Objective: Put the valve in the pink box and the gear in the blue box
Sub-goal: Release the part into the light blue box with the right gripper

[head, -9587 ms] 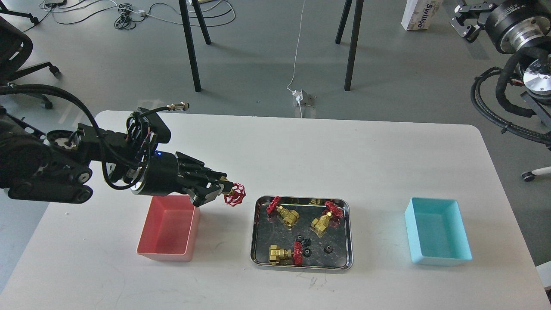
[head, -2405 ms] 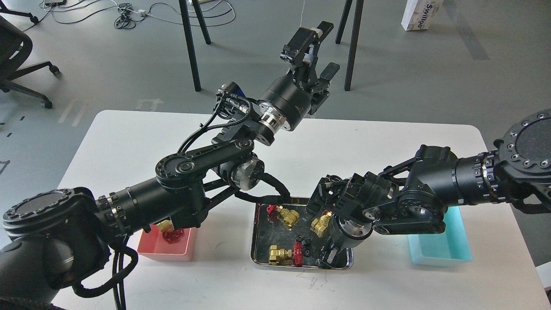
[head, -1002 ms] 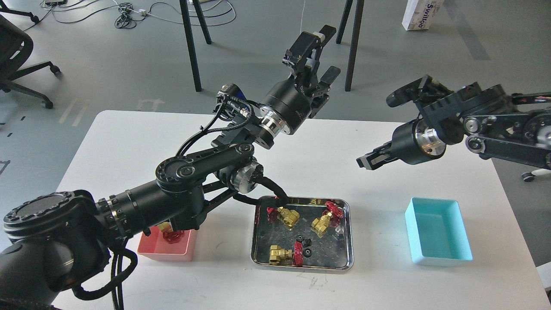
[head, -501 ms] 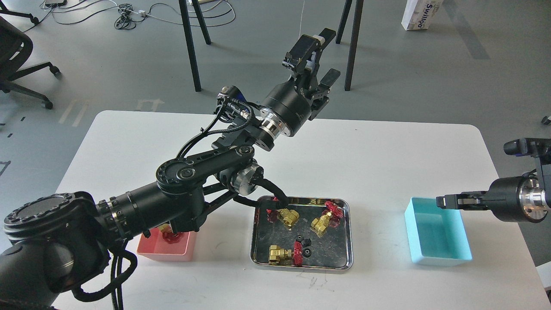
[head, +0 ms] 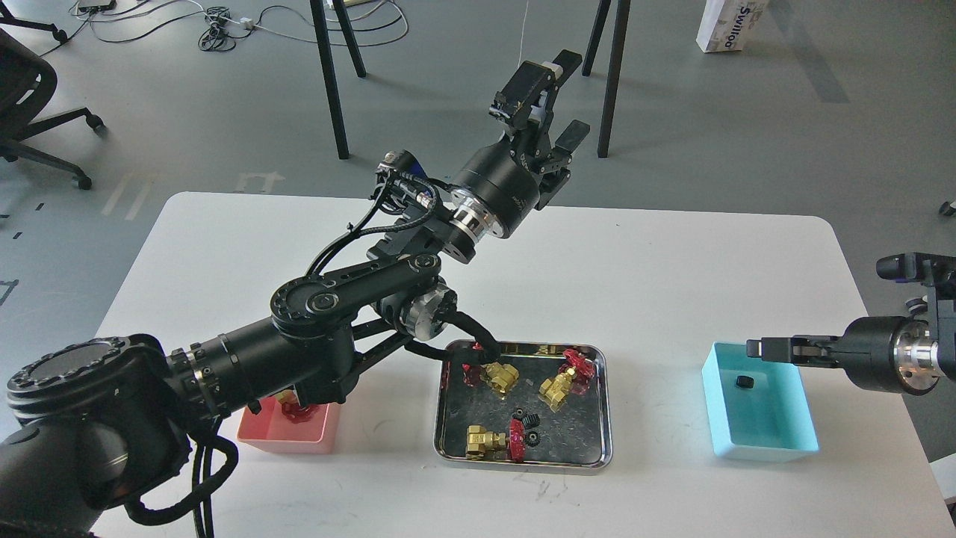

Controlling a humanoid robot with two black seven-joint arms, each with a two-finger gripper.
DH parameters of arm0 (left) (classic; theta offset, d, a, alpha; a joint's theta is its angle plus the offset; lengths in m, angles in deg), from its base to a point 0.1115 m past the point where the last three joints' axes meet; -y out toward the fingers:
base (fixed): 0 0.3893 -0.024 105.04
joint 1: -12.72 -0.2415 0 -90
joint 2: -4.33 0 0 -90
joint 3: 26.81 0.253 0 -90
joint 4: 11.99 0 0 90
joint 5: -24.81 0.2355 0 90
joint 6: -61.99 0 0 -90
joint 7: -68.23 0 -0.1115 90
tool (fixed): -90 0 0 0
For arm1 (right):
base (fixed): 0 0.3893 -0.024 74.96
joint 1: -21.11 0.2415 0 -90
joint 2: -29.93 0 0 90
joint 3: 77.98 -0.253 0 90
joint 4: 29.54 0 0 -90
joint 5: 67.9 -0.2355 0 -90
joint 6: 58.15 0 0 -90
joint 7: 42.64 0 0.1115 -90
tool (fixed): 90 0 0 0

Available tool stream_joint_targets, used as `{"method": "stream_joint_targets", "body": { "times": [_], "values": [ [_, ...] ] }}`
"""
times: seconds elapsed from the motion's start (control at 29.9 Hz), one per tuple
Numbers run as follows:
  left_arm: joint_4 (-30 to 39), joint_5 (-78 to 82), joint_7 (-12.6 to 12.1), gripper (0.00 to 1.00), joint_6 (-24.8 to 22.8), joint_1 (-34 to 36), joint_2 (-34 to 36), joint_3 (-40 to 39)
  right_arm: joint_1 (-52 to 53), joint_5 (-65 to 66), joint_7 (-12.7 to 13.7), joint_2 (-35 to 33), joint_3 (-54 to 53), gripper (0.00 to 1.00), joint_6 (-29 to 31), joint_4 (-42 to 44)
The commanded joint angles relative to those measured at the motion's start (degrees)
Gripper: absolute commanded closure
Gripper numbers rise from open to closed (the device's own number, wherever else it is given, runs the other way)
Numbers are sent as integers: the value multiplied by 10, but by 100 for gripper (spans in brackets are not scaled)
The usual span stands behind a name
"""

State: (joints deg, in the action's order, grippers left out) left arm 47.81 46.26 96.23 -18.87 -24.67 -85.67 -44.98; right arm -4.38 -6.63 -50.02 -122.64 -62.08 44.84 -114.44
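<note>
The right hand [head: 756, 349] reaches in level from the right edge and hangs above the far-left corner of the blue box [head: 799, 441]. Its fingers lie close together and show nothing between them, but it is seen too dark and edge-on to tell whether they are parted or closed. Just below and slightly nearer than its tip, a small black gear [head: 743, 382] shows against the box's floor.

The left hand [head: 551, 99] is raised high beyond the far edge of the white counter [head: 672, 261], its two fingers spread wide apart and empty. Well below it, under the left arm's elbow, the pink box [head: 295, 439] sits near the counter's front-left, with a brass valve [head: 297, 408] and its red handwheel partly visible inside.

Between the two boxes lies the steel tray [head: 606, 448]. It carries three more valves [head: 499, 376] and three more gears [head: 532, 439] clustered near its front.
</note>
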Motion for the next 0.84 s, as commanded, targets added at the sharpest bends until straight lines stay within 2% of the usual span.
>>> {"method": "stream_joint_targets", "body": {
  "times": [0.0,0.13,0.2,0.23,0.3,0.37,0.4,0.47,0.53,0.63,0.8],
  "values": [
    [-3,-4,0,1,-4,0,0,-7,0,-116,0,12,-75,0,-8,3],
    [0,-7,0,2,-24,7,77,-14,0,-376,-1,64,-175,0,-19,41],
    [-2,-11,0,2,-71,19,120,-18,-1,-515,-12,98,-233,0,-12,81],
    [-4,-16,0,2,-108,33,141,-22,-3,-571,-30,111,-253,0,-3,98],
    [-18,-44,0,2,-211,46,185,-37,-14,-662,-75,140,-285,0,38,136],
    [-58,-78,0,1,-347,46,215,-47,-24,-711,-115,179,-305,0,111,180],
    [-83,-92,0,1,-371,45,220,-49,-31,-726,-133,196,-313,0,149,202],
    [-136,-122,0,1,-371,41,220,-52,-60,-749,-171,227,-337,0,150,249],
    [-159,-146,0,1,-371,25,219,-55,-89,-761,-192,256,-368,0,150,281],
    [-160,-165,0,1,-371,-2,220,-81,-127,-762,-195,288,-426,0,150,297],
    [-160,-164,0,0,-371,-30,211,-104,-163,-762,-198,299,-489,0,150,300]
  ]
}}
